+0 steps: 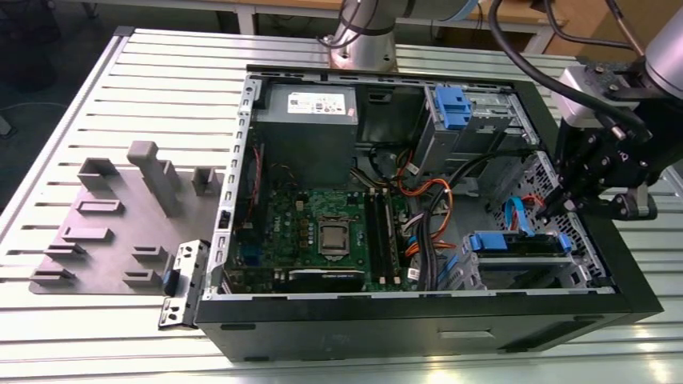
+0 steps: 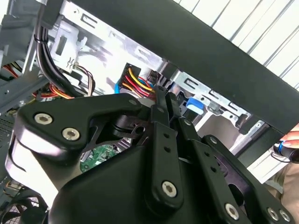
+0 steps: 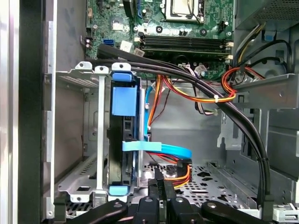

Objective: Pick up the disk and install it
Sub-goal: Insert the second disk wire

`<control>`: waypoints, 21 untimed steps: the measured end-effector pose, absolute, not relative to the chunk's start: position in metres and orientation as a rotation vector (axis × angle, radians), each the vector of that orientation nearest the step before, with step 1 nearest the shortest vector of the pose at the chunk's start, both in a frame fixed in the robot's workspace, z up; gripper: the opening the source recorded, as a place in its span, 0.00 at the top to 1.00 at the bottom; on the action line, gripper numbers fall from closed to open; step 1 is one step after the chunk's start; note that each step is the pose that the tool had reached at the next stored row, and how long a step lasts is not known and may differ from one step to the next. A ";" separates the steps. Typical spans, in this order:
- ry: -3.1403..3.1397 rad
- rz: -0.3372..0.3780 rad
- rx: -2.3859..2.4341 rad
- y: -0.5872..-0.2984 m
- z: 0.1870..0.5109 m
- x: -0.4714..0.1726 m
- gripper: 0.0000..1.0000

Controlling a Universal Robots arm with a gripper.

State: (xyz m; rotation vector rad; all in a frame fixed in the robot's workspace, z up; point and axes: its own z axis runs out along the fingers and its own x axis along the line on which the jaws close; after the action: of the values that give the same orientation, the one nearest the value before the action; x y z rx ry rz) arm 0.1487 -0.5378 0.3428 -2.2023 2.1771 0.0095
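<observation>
The disk sits inside the drive cage at the lower corner of the open computer case, on the exterior view's right. Its blue bracket shows on top. In the first wrist view the disk stands on edge in the metal cage, with blue bracket tabs at both ends and a blue flat cable crossing it. My gripper hangs just above the cage, beside the disk. Its black fingers are nearly closed, as the second wrist view's fingers also show, most likely on something thin.
A grey power supply box and another blue-tabbed bay fill the case's far side. Black and orange cables run past the cage. A grey fixture plate lies on the slatted table. A person's hand shows beyond the case wall.
</observation>
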 end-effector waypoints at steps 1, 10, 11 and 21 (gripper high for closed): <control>2.177 0.009 -2.202 -0.539 0.343 0.148 0.84; 2.173 0.004 -2.199 -0.550 0.343 0.143 0.84; 2.173 0.004 -2.199 -0.552 0.343 0.143 0.84; 2.171 -0.001 -2.197 -0.563 0.343 0.141 0.84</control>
State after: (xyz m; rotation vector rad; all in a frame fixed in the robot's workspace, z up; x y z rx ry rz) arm 0.1408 -0.5629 0.3428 -2.1966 2.1711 -0.0009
